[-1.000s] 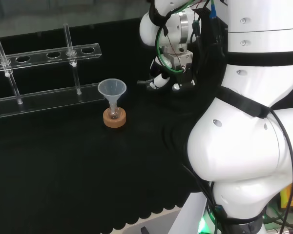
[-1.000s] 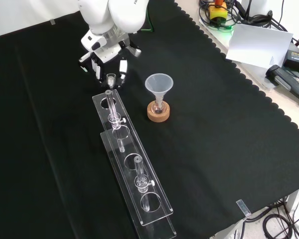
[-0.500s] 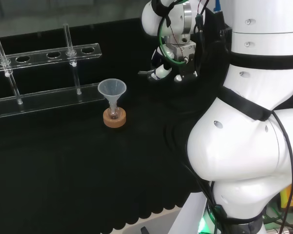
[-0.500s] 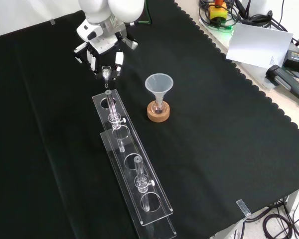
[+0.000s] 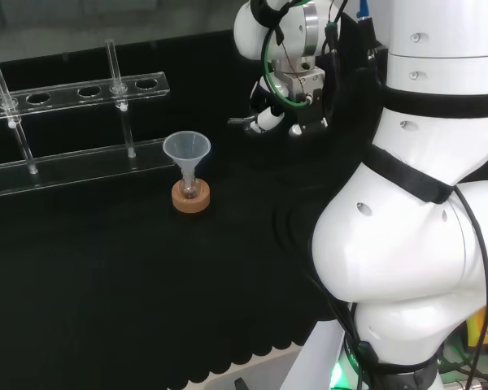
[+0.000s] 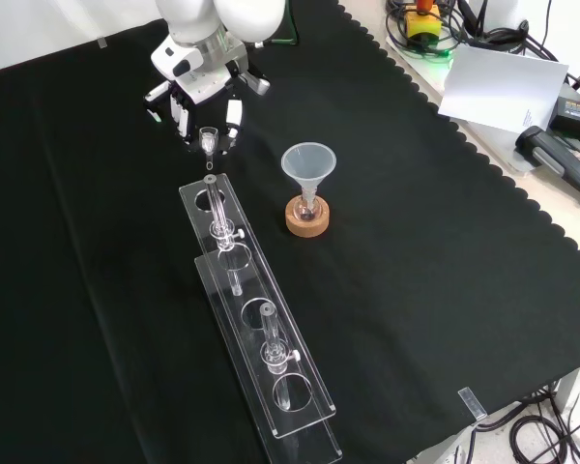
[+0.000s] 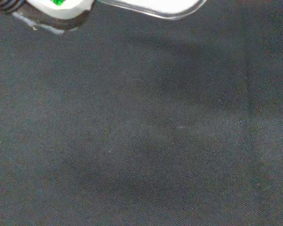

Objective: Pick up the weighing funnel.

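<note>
Fingers point(image 6: 234, 112): curled downward and closed in round a small clear piece, which sits pinched between their dark tips in the front view.
Weighing funnel point(image 6: 209, 141): that's the piece in the grip. Its cup is up between the fingertips and its short stem points down, just beyond the near end of the rack.
Hand point(image 6: 203, 97): comes in from the top of the front view; in the head view it hangs left of the big white arm links point(image 5: 407, 244), fingertips reaching left point(image 5: 246, 122).
Wrist view: a blurred white part of the hand at the edge point(image 7: 155, 5), black weave beyond it.
Rack point(image 6: 309, 401): long and clear, running away from the hand toward the front view's bottom, with upright tubes point(image 6: 216, 208) in it.
Funnel point(image 6: 307, 164): mouth up, stem in a small flask point(image 6: 307, 205) on its cork ring point(image 6: 306, 220), right of the rack, apart from the hand.
Cloth point(image 6: 416, 242): black, scalloped edge on the right.
</note>
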{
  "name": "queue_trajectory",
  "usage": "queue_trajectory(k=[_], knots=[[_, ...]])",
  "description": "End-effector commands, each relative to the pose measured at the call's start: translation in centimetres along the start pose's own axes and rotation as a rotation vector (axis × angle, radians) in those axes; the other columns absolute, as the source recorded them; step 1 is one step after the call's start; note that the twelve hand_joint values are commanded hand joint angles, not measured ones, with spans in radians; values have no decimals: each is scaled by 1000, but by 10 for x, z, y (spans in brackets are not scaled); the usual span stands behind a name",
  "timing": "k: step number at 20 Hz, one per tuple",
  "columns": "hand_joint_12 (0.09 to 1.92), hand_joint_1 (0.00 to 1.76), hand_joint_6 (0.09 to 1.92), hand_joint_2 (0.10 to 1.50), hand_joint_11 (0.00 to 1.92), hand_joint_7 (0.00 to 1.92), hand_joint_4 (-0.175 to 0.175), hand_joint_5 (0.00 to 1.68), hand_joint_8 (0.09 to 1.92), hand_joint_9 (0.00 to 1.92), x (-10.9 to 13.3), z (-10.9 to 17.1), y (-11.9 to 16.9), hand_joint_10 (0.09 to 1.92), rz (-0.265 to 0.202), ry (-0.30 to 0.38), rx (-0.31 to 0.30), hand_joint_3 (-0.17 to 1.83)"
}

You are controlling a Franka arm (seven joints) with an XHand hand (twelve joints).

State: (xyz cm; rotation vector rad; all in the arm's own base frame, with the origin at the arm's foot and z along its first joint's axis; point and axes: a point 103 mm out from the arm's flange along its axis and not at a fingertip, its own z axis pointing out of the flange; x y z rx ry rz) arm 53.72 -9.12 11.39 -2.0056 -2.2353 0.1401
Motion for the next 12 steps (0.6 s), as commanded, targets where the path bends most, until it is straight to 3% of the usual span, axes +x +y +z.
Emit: queue_trajectory(k=[1, 12], knots=[[1626, 1098, 516, 824, 0, 1548, 175, 1290, 139, 1208, 4, -1, -1, 161, 10, -4, -7, 315], [1625, 1098, 514, 823, 0, 1550, 175, 1291, 134, 1208, 9, 0, -9, 157, 67, -2, -7, 316]])
